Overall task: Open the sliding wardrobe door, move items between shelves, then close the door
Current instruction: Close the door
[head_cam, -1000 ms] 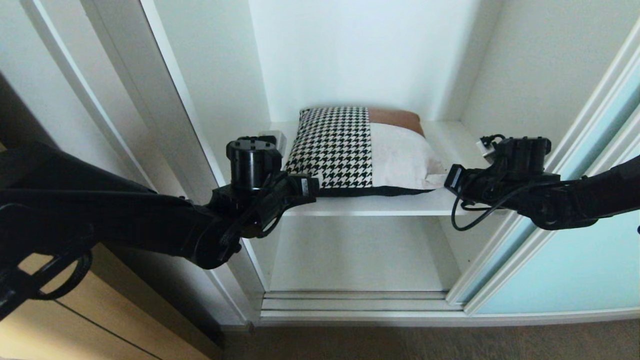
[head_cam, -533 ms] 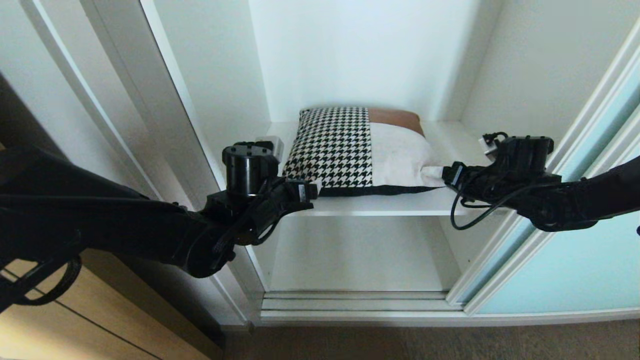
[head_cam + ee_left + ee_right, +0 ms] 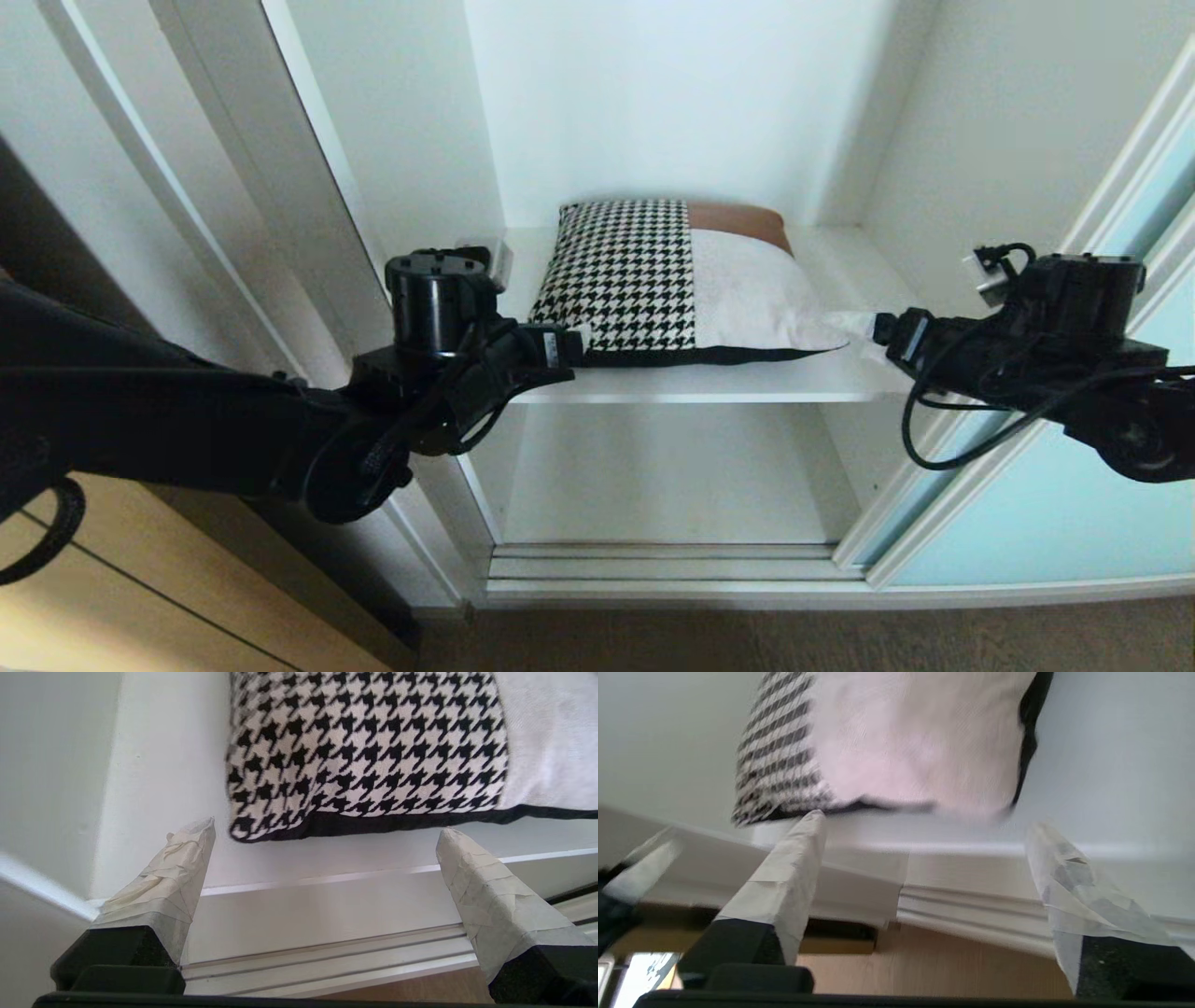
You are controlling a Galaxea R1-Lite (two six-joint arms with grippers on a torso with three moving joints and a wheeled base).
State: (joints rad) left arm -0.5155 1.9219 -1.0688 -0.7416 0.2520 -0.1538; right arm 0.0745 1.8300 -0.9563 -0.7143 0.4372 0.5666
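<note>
Nearest, the left gripper [image 3: 571, 343] sits at the front left of the shelf [image 3: 709, 381], its taped fingers [image 3: 184, 858] spread wide with nothing between them, just short of the cushion [image 3: 667, 280]'s houndstooth corner. The right gripper [image 3: 864, 327] is at the front right, near the cream corner; its fingers [image 3: 798, 858] also stand wide apart and hold nothing.

The cushion lies flat on the upper shelf, front edge near the lip, back edge towards the rear wall, with bare board on both sides. The lower shelf [image 3: 672, 485] beneath is bare. The door [image 3: 1074, 485] is slid off to the right, leaving the bay open.

The cushion looks light, soft and plump: it will likely sag and fold if lifted by one corner, and the fabric should give the taped fingers fair friction. The black piped front edge seems the best place to take hold, one gripper at each front corner, pinching the seam where the filling is thin. A two-sided hold should keep it level as it comes out past the shelf lip.
</note>
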